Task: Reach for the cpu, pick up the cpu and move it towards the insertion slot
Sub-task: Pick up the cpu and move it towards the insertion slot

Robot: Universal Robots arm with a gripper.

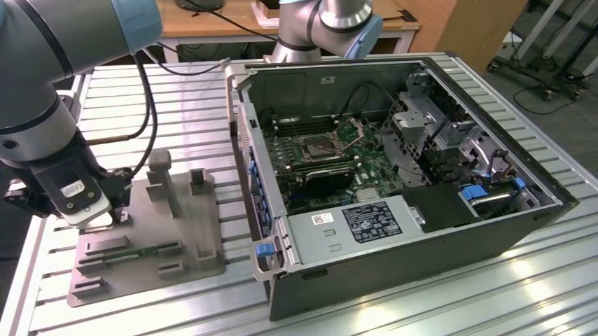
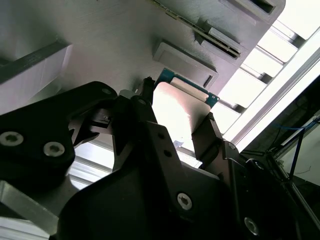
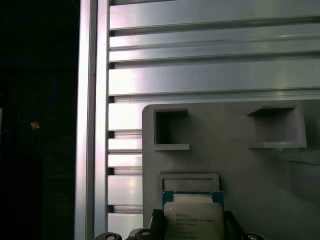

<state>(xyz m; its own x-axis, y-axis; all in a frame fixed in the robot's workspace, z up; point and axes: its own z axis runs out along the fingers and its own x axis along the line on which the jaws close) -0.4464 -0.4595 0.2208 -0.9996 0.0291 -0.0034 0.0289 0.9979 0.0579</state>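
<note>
Two opposite edges of the cpu point(image 3: 193, 216) are clamped by the gripper point(image 2: 177, 107) at the grey fixture point(image 3: 240, 165); the chip's far edge is left free, facing a raised frame on the fixture.

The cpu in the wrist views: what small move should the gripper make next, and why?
Probably a short straight lift. In both wrist views the gripper seems shut on the cpu, which is close against the grey fixture; the insertion slot lies away inside the case.

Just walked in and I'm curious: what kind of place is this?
Probably a robotics lab for computer assembly: a robot arm works over a slotted aluminium table beside an opened computer case with its motherboard exposed.
</note>
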